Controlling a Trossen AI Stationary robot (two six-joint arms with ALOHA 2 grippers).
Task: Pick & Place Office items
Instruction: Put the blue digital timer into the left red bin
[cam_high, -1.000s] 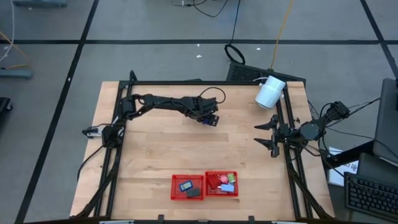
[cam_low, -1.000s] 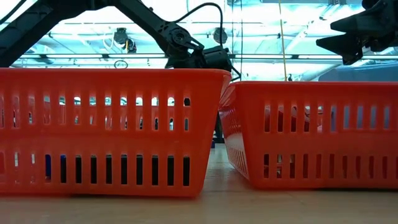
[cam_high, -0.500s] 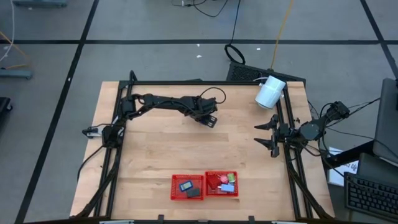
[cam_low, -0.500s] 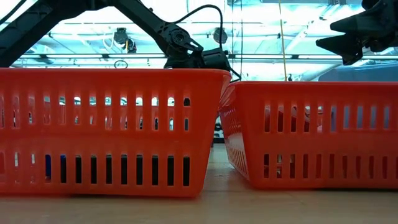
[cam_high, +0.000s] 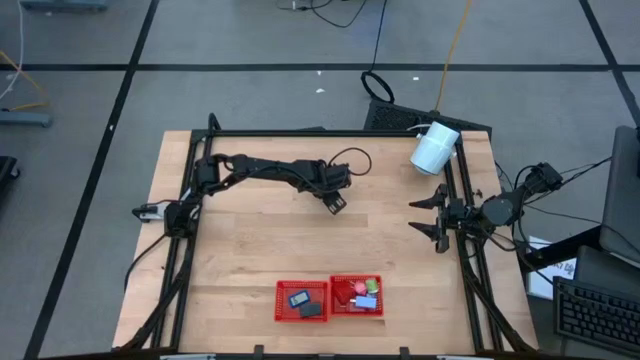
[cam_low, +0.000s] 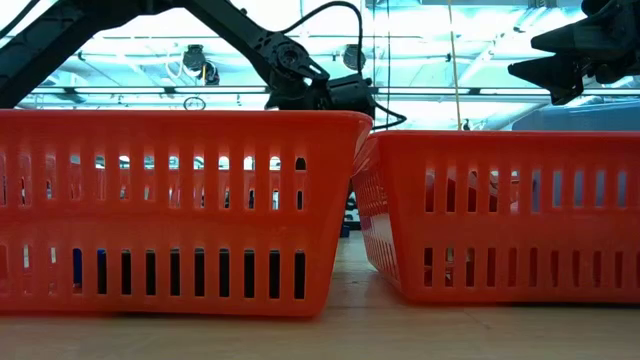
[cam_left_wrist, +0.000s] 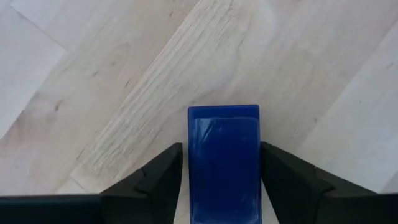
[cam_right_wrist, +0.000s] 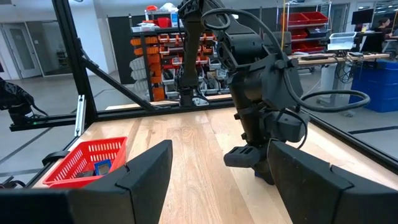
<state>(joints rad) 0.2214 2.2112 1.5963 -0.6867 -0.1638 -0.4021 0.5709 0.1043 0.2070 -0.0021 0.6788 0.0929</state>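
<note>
My left gripper (cam_left_wrist: 222, 186) is closing on a dark blue rectangular block (cam_left_wrist: 224, 162) between its two dark fingers (cam_left_wrist: 158, 180), one pad beside each long side, so the narrow width is what I am about to clamp; the piece is not yet held. In the left wrist view the block sits square between the jaws with pale wooden tabletop (cam_high: 250, 250) under it; it still rests on the wood. From above, that gripper (cam_high: 335, 203) hangs over the middle of the table, nearer the far edge, reaching in from the left-hand side. The two red slotted plastic baskets (cam_high: 329, 299) stand side by side, touching, at the middle of the near edge, well apart from the block; they hold the other small office items (cam_high: 366, 293), black and blue pieces in one, red, green and light blue in the other, which I judge makes them the likely destination. My right gripper (cam_high: 428, 215) waits with its fingers spread at the right-hand edge of the table, holding nothing and out of the way. A large white cylinder (cam_high: 434, 148) lies at the far right corner, no part of this job.
</note>
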